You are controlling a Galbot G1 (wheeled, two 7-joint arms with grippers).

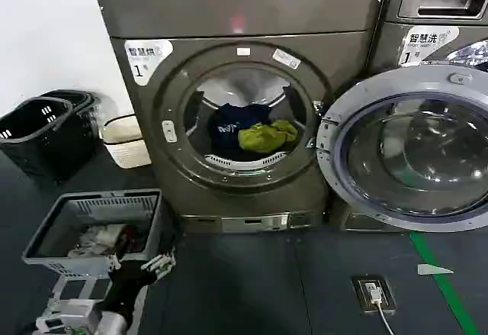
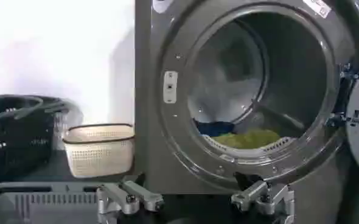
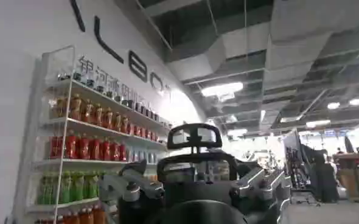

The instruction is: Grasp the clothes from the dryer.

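My left hand (image 1: 156, 262) is low at my left side, above the near corner of the grey basket (image 1: 57, 232), and it points toward the dryer (image 1: 236, 98). Its fingers (image 2: 128, 198) are spread wide apart and they hold nothing and touch nothing. My right hand (image 3: 198, 189) is raised and turned away from the work, toward a shelf with bottles (image 3: 76, 146); its fingers are also apart and empty.

The dryer stands in front of me with its round mouth facing me, and its door (image 1: 412, 148) is swung open to my right. The clothes lie inside the drum, at the bottom near the front lip. The dark navy garment (image 1: 229, 125) is more to my left and behind. The lime yellow-green garment (image 1: 267, 135) lies across its right part, touching it, with its long side running left to right.
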